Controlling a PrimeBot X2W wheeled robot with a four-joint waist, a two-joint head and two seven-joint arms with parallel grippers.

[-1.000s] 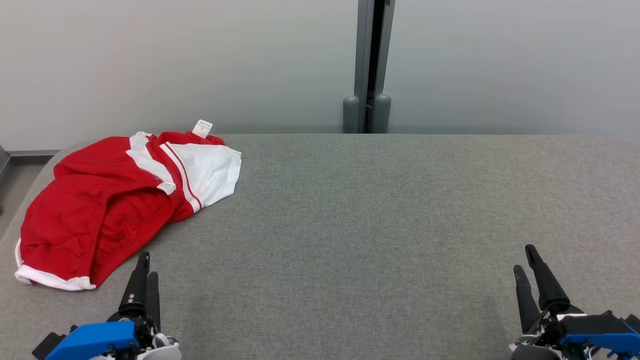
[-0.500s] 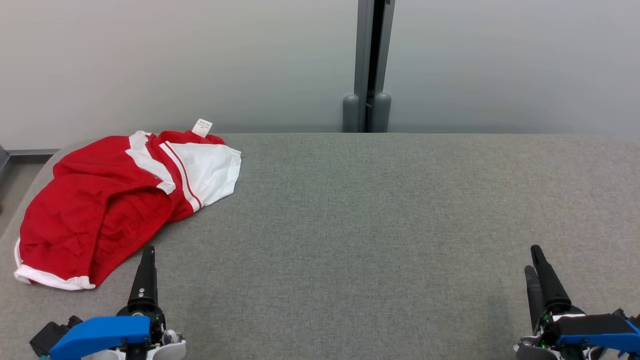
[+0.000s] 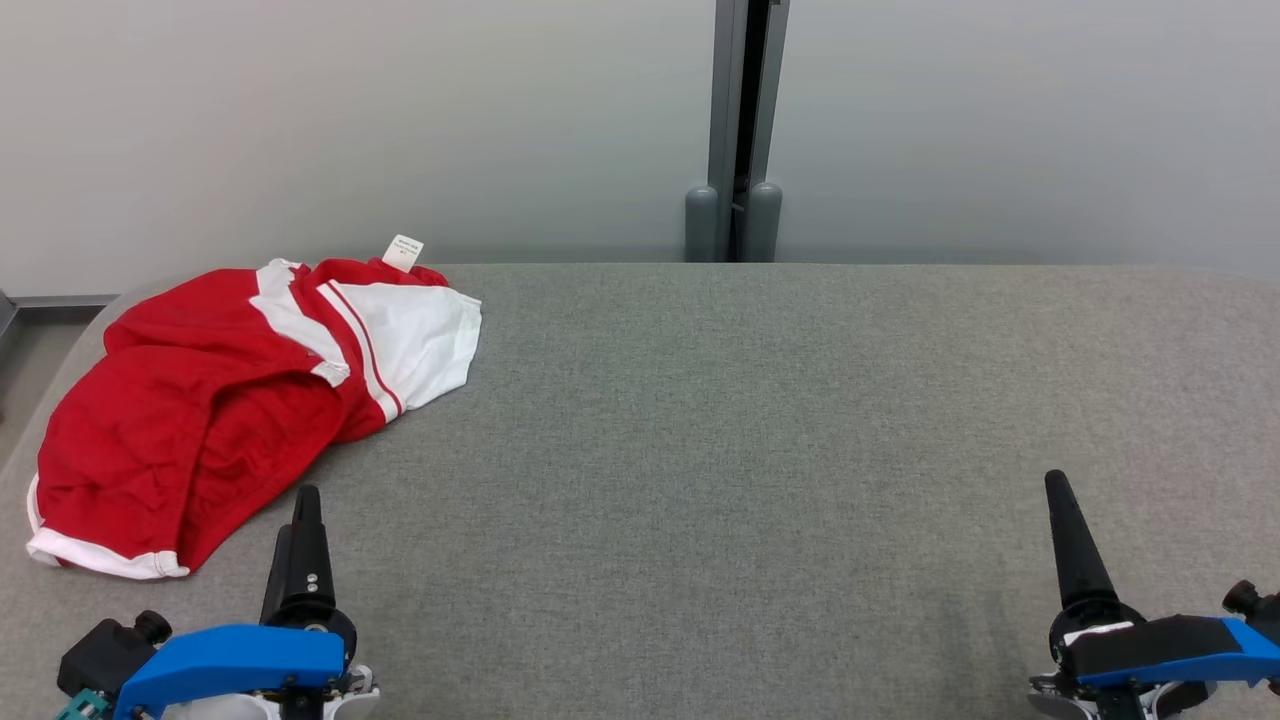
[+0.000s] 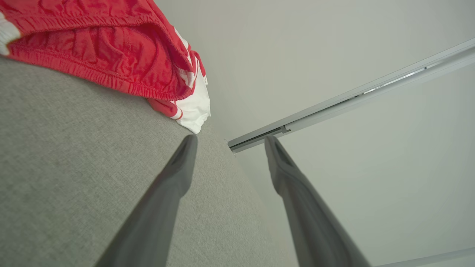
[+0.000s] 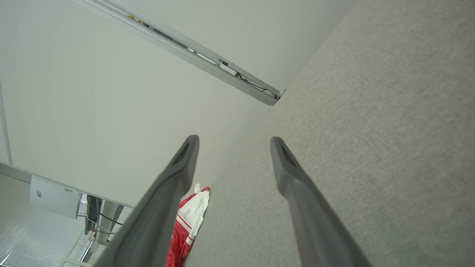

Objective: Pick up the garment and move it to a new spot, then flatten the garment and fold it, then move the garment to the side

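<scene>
The garment, red with white panels and a white tag, lies crumpled at the far left of the grey table. In the head view my left gripper sits at the lower left, just right of the garment's near hem and apart from it. The left wrist view shows its fingers spread wide, nothing between them, the garment up ahead. My right gripper is at the lower right, far from the cloth. Its own fingers stand apart and empty, with the garment small in the distance.
A pale wall runs behind the table, with a grey upright post at its middle. The table's left edge drops off beside the garment, with floor beyond it.
Both grippers have rolled about their wrists, so in the head view each now shows one finger edge-on. The left gripper has drifted slightly right. The garment has not moved.
</scene>
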